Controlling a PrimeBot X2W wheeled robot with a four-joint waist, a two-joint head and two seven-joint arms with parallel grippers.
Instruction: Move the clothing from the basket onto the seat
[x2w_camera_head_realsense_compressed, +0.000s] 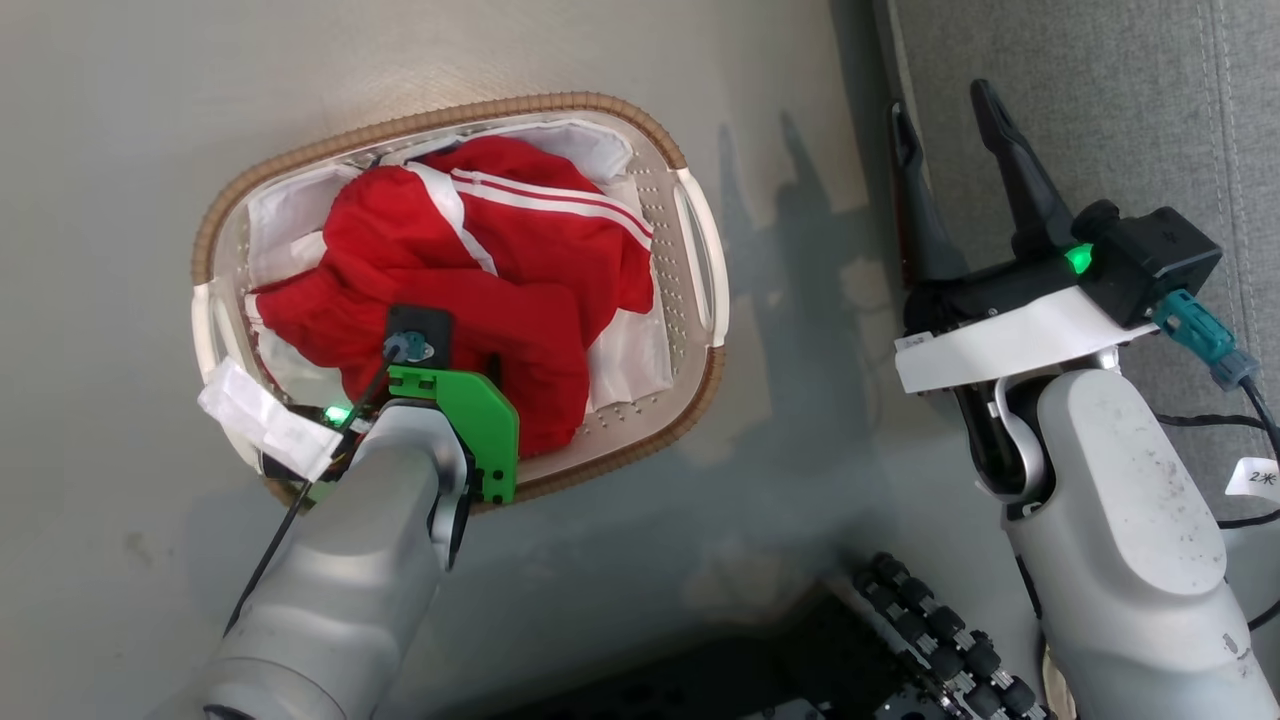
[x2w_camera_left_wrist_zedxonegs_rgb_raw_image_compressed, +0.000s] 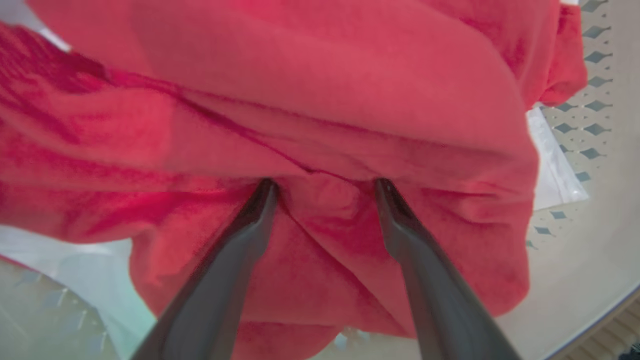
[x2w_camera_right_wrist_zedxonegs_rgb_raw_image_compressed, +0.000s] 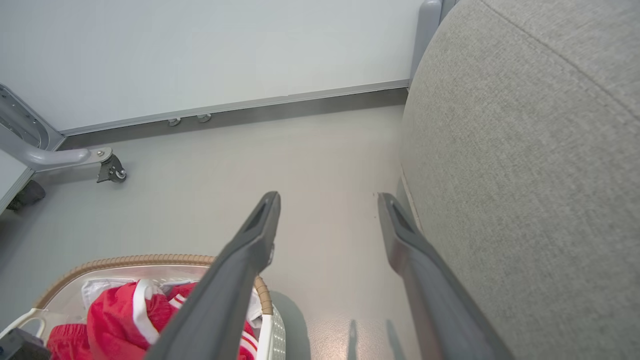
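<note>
Plainly, the step in hand was the first pick. The clothing (x2w_camera_head_realsense_compressed: 500, 270) lay heaped in the basket (x2w_camera_head_realsense_compressed: 560, 99), which stood on the floor (x2w_camera_head_realsense_compressed: 110, 140) to the left of the seat (x2w_camera_head_realsense_compressed: 1110, 90) and apart from it. The left gripper (x2w_camera_left_wrist_zedxonegs_rgb_raw_image_compressed: 325, 181) was down in the heap. Its 2 fingers (x2w_camera_left_wrist_zedxonegs_rgb_raw_image_compressed: 240, 250) were spread wide, tips pressed into the red cloth, with a ridge of fabric bulging between them; they had not closed on anything. The right gripper (x2w_camera_head_realsense_compressed: 943, 100) hung beside the seat's edge, jaws wide apart and empty.

To do this well, I judged that the left fingers should close fully on that ridge before any lift, since soft cloth slips from a shallow pinch. The white liner (x2w_camera_head_realsense_compressed: 632, 362) showed just beside the heap, so the grasp should take red fabric alone. A straight, slow rise would let trailing cloth clear the rim. Whether 1 piece or 2 came up was worth checking.
</note>
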